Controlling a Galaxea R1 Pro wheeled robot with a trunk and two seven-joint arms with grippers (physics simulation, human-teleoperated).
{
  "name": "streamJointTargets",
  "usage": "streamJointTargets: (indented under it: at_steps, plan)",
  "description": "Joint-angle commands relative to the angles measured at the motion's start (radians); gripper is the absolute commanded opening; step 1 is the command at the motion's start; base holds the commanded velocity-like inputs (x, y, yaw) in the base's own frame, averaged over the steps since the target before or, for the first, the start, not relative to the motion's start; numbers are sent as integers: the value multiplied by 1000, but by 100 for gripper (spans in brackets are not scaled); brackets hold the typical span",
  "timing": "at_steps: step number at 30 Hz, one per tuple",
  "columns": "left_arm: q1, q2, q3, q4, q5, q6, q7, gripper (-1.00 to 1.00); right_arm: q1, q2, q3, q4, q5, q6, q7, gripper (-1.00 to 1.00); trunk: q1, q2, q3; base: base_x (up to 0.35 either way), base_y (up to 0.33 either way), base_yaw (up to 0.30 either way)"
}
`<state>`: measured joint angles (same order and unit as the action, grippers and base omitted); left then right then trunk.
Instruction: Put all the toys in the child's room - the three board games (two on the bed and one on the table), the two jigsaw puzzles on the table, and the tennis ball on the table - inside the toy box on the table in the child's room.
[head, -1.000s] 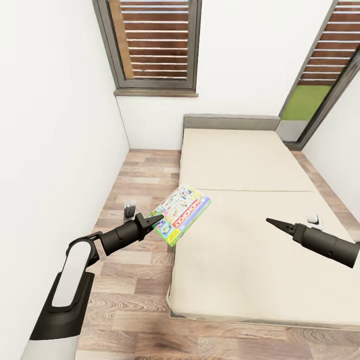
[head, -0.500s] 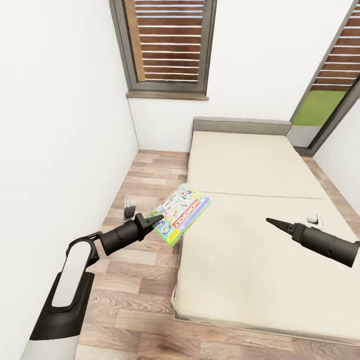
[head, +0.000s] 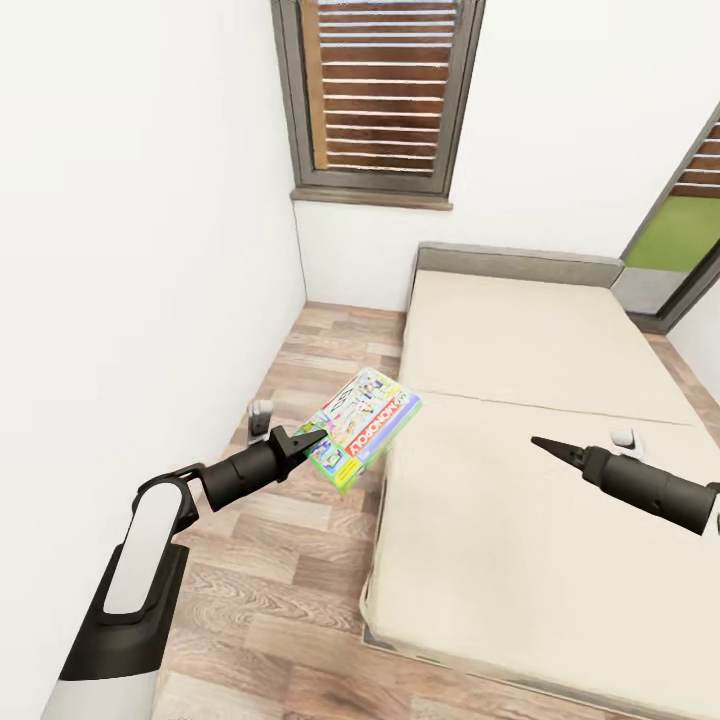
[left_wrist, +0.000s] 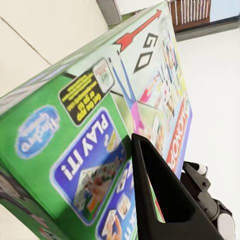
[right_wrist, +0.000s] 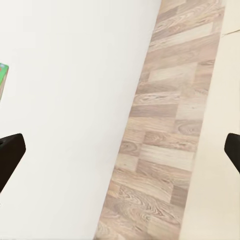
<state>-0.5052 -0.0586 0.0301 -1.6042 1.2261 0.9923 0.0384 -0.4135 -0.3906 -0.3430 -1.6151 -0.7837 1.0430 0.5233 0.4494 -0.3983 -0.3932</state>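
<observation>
My left gripper (head: 312, 437) is shut on the corner of a white-and-green Monopoly board game (head: 366, 427), holding it tilted in the air over the floor beside the bed's left edge. In the left wrist view the box (left_wrist: 95, 115) is close up, with one dark finger (left_wrist: 160, 200) lying across its printed lid. The bed (head: 520, 330), cream mattress on a dark base, stretches away at the right. My right gripper (head: 537, 441) hovers over the mattress; in its wrist view (right_wrist: 120, 155) the fingers stand wide apart with nothing between them, open.
A white wall runs along the left, leaving a strip of wood plank floor (head: 290, 560) between it and the bed. A small grey-white object (head: 260, 413) by my left gripper is part of that arm. A small white item (head: 625, 437) by my right gripper is part of that arm. A shuttered window (head: 385, 90) is in the far wall.
The whole picture has shifted right, so the camera has turned left. Both arms and the held Monopoly box keep their places in the view.
</observation>
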Motion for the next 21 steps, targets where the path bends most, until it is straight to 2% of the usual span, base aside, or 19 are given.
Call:
streamJointTargets:
  at_steps: [1, 21]
  plan:
    - [-1, -1, 2, 0, 3, 6, 3, -100, -1, 0, -2, 0, 8, 4, 9, 100, 1, -2, 0, 0, 0, 206]
    - [-1, -1, 2, -1, 4, 6, 3, -100, -1, 1, 1, 0, 8, 4, 8, 100, 1, -2, 27, 0, 0, 200]
